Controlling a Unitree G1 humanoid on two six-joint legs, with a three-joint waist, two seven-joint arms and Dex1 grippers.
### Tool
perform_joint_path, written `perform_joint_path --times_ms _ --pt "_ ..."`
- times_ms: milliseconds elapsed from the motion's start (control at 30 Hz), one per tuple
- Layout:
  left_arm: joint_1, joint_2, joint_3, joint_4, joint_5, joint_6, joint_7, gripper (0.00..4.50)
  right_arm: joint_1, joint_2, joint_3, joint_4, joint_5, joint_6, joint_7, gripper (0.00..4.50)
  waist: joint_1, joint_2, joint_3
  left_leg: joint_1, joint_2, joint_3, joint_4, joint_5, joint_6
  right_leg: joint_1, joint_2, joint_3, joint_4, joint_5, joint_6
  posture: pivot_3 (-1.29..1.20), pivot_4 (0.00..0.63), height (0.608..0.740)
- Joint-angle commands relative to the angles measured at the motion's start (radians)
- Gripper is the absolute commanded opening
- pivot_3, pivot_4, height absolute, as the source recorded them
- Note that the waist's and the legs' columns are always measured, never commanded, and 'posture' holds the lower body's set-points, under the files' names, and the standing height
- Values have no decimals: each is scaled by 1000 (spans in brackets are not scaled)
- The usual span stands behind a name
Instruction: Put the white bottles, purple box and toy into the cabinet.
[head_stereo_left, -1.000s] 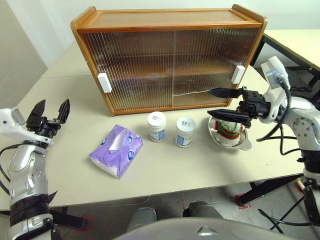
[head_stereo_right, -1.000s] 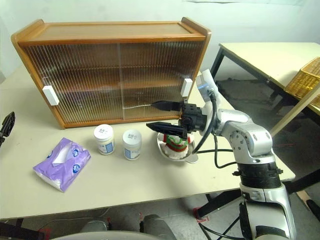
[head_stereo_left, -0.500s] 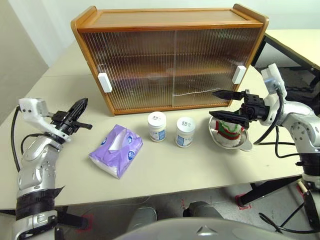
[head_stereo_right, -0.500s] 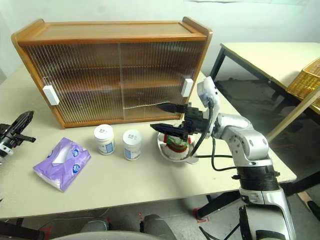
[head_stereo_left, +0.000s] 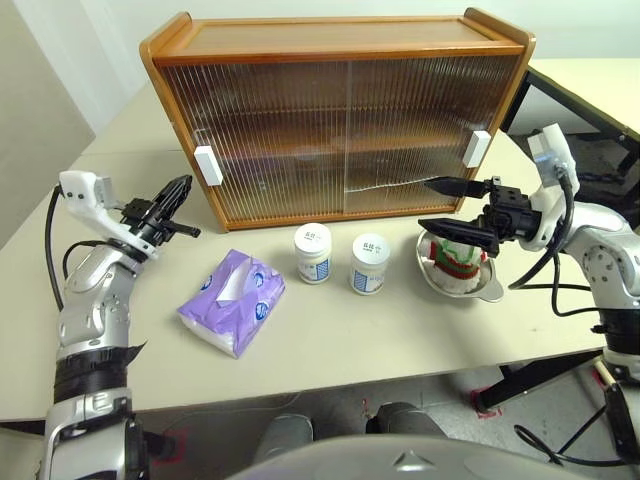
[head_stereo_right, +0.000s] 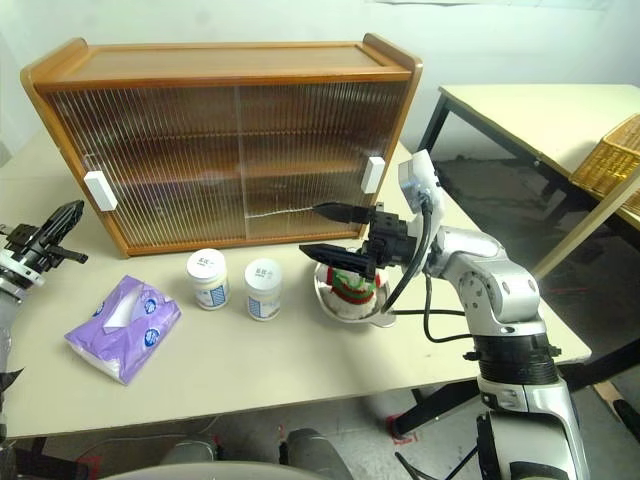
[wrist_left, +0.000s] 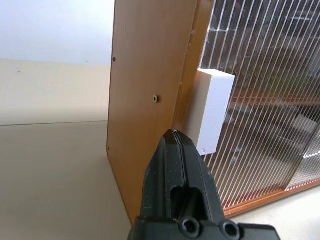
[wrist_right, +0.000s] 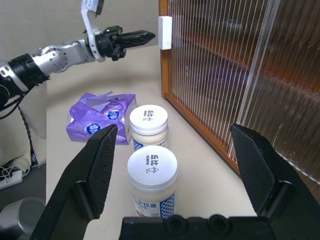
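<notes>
Pressing its two black fingers flat together, the left gripper (head_stereo_left: 178, 193) is held level and empty, aimed at the left handle (head_stereo_left: 208, 165) of the cabinet (head_stereo_left: 340, 110); in the left wrist view the joined tip sits just short of that white block, near the cabinet's left side panel. This pose is judged to suit a push: a shut tip makes one stiff point that can be set against the handle's edge to slide the left door (head_stereo_left: 265, 140) across. Both ribbed doors are seen shut, so no item can go in yet, and the opening step is judged to be the one in hand.

The right gripper (head_stereo_left: 455, 207) is spread wide and holds nothing. It is pointed across the front of the cabinet, below the right handle (head_stereo_left: 477, 148), and hangs over the toy (head_stereo_left: 458, 262), which lies in a steel bowl (head_stereo_left: 487, 288) in front of the cabinet's right end. It is taken to be parked there, ready for a pick once a door is open.

The two white bottles (head_stereo_left: 313, 252) are stood upright side by side, apart from each other, just in front of the cabinet's middle. The purple box (head_stereo_left: 233, 301) is laid on the table (head_stereo_left: 400, 330) further out from the cabinet's left half, between the bottles and the left arm, with tissue showing at its slit. All four items are outside the cabinet, so the task is judged barely begun.
</notes>
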Motion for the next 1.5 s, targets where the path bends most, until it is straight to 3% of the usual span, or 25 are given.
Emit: perform_joint_path --times_ms 33,867,1500 --pt "-35 -2 -18 46 26 -23 -17 28 0 4 -9 -9 2 -3 -5 4500 0 0 0 0 0 0 0 0 0 0 0 0 0 0 0 -62 0 740" --pt "-156 -26 -61 171 69 -86 -76 28 8 18 -6 -4 -6 -17 -13 4500 -3 0 0 -7 0 -2 10 0 2 -1 0 -1 0 2 3 -78 0 740" --pt "-305 -58 -167 245 84 -55 -214 28 12 26 -3 -9 -11 -26 -25 4500 -7 0 0 -15 0 -2 15 0 3 -5 -1 -1 -3 6 10 -97 0 740"
